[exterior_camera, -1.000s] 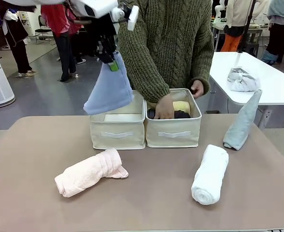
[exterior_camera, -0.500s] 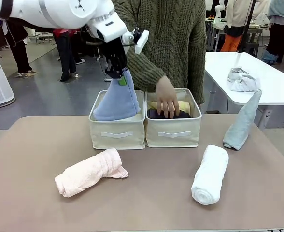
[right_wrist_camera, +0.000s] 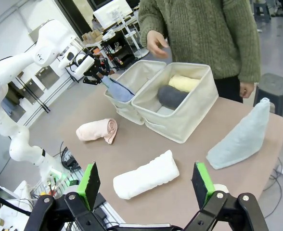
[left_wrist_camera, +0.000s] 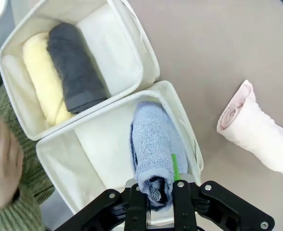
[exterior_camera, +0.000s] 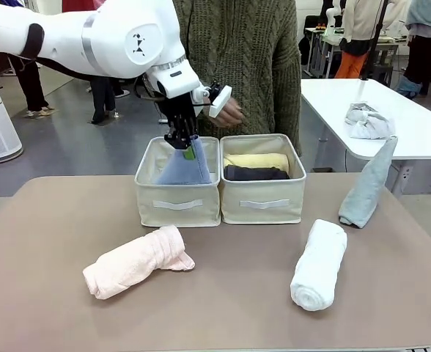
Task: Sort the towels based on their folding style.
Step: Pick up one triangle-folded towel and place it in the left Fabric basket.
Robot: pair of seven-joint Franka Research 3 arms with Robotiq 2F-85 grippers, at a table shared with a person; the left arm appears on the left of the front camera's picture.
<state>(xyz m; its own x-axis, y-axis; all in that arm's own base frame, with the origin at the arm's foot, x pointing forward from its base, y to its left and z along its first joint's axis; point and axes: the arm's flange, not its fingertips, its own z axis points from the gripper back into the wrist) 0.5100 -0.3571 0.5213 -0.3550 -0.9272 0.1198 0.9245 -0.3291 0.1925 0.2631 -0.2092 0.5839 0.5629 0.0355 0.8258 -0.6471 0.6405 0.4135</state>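
My left gripper [exterior_camera: 186,146] [left_wrist_camera: 157,190] is shut on the tip of the lavender-blue cone towel [exterior_camera: 184,166] [left_wrist_camera: 156,143] [right_wrist_camera: 117,90], which stands inside the left cream bin [exterior_camera: 177,202]. The right bin [exterior_camera: 263,202] holds the yellow roll [exterior_camera: 256,160] [left_wrist_camera: 42,79] and the dark grey roll [exterior_camera: 256,174] [left_wrist_camera: 76,67]. On the table lie the pink roll [exterior_camera: 136,262] [right_wrist_camera: 98,130] at front left and the white roll [exterior_camera: 319,263] [right_wrist_camera: 146,174] at front right. The pale grey-blue cone [exterior_camera: 368,185] [right_wrist_camera: 240,137] stands at the right edge. My right gripper [right_wrist_camera: 146,185] is open above the table with nothing between its fingers.
A person in a green sweater stands behind the bins, one hand [exterior_camera: 232,112] raised above them. A grey-white rag [exterior_camera: 368,122] lies on a white side table [exterior_camera: 421,136] at the right. Bare tabletop lies between the pink and white rolls.
My left arm has lowered the lavender-blue cone from above into the left bin. The person's hand has left the right bin and risen.
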